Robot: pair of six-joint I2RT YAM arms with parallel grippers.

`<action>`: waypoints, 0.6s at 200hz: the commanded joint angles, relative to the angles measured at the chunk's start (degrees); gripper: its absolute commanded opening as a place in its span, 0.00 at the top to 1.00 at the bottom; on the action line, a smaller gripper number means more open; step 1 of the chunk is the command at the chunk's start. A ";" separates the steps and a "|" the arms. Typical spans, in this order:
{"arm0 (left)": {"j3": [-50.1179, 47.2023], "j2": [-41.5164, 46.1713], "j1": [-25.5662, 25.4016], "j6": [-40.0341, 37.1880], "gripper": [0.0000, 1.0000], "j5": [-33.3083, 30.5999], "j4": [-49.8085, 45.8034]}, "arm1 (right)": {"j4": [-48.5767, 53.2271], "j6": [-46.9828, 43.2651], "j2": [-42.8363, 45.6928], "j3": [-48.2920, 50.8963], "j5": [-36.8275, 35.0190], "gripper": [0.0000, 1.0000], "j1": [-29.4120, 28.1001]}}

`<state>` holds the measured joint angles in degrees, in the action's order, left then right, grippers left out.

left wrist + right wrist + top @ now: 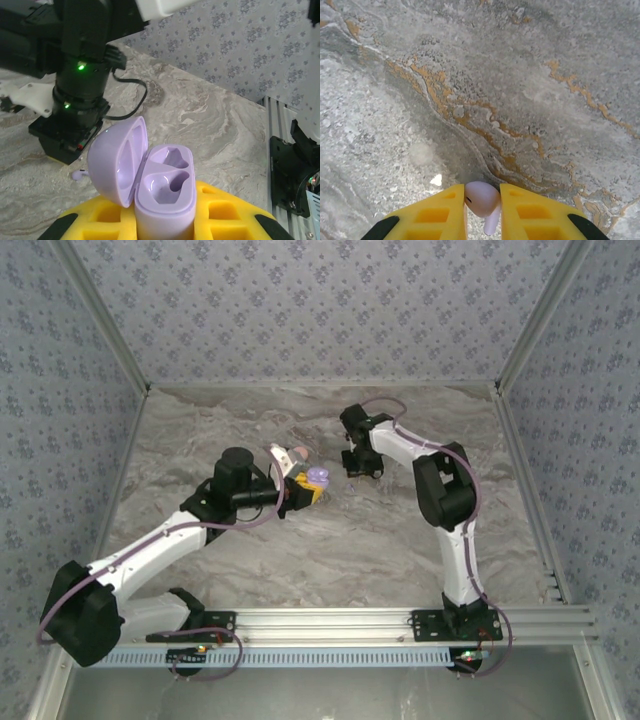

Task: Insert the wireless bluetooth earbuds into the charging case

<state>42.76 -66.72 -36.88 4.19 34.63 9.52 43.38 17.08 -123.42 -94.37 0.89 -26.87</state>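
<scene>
Charging case [165, 195] of glossy lilac plastic is what my next move turns on, but I'll place the big pieces first. On the grey marbled table [330, 550] my left arm [150, 545] stretches forward and to the right, low and fairly straight. My right arm [445, 490] rises from its base, bends at the elbow and folds back to the left, wrist aimed down at the tabletop.

The left gripper [303, 490] is clamped on the case's lower body, with its yellow padded fingers [222, 215] on either side. It holds the case upright mid-table, lid swung open to the left, both moulded wells bare and facing up.

The right gripper [482, 189] is closed on one small pale lilac earbud [482, 202]. The bulb sits at the fingertips and the stem, as far as I can tell, runs back toward the wrist. In the top view the case lies just left of that gripper, near but apart. I judge the right arm must carry the bud left and probably turn the wrist so the stem enters a well first.

A second tiny lilac earbud [78, 174] lies loose on the table just beyond the lid.
</scene>
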 commanded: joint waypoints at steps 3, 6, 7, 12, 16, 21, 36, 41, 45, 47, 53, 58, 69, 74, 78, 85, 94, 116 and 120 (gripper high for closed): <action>-0.64 -1.34 -0.41 2.03 0.90 -2.50 3.31 | -4.30 -1.12 4.49 3.32 2.25 0.78 0.84; -0.80 -1.58 -0.39 2.24 0.90 -2.74 3.50 | -4.61 -1.09 4.76 3.82 2.39 0.78 0.82; -0.82 -1.62 -0.43 2.28 0.90 -2.78 3.58 | -4.74 -1.09 4.89 3.96 2.42 0.78 0.84; -1.07 -1.96 -0.41 2.69 0.90 -3.11 4.14 | -5.22 -1.13 5.37 4.73 2.60 0.78 0.90; -1.35 -2.31 -0.46 3.00 0.90 -3.54 4.54 | -5.49 -1.17 5.77 5.39 2.90 0.78 1.01; -1.53 -2.72 -0.43 3.39 0.90 -4.09 4.91 | -6.19 -1.27 6.43 6.21 3.33 0.78 1.12; -1.79 -4.12 -0.44 4.44 0.90 -5.16 5.74 | -8.19 -1.18 8.22 8.68 4.76 0.78 1.40; -1.96 -4.57 -0.44 4.78 0.90 -5.43 6.18 | -8.64 -0.88 8.86 9.42 5.17 0.78 1.57; -2.10 -4.92 -0.45 5.15 0.90 -5.82 6.59 | -8.68 -0.75 9.34 9.97 5.53 0.78 1.64; -2.14 -5.16 -0.42 5.27 0.90 -5.88 6.81 | -9.45 -0.63 9.64 10.34 5.71 0.78 1.65; -2.40 -5.65 -0.46 5.95 0.90 -6.10 7.58 | -11.07 -0.26 10.50 11.35 6.21 0.78 1.79; -2.64 -6.14 -0.47 6.36 0.90 -6.31 8.34 | -11.91 0.04 11.18 12.19 6.63 0.78 1.84; -2.95 -7.22 -0.46 7.32 0.90 -6.82 9.66 | -13.63 0.78 12.85 13.97 7.60 0.78 2.09; -3.09 -7.67 -0.40 7.77 0.90 -7.09 10.24 | -14.31 1.07 13.58 14.62 7.91 0.78 2.16; -3.06 -8.15 -0.44 8.06 0.90 -7.29 10.55 | -14.70 1.27 14.09 15.23 8.18 0.78 2.31; -3.04 -8.86 -0.54 8.53 0.90 -7.59 11.02 | -15.58 1.62 14.90 16.04 8.78 0.78 2.44; -3.07 -9.78 -0.53 9.05 0.90 -7.89 11.57 | -16.29 1.79 15.91 16.83 9.31 0.78 2.61; -3.21 -11.84 -0.53 10.37 0.90 -8.91 12.95 | -17.31 2.07 17.67 18.11 10.32 0.78 2.95; -3.28 -12.15 -0.59 10.61 0.90 -9.11 13.19 | -17.40 2.16 18.01 18.43 10.39 0.78 2.96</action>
<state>39.90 -77.34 -36.93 12.19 27.11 18.26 28.60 17.85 -108.49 -77.36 9.02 -24.45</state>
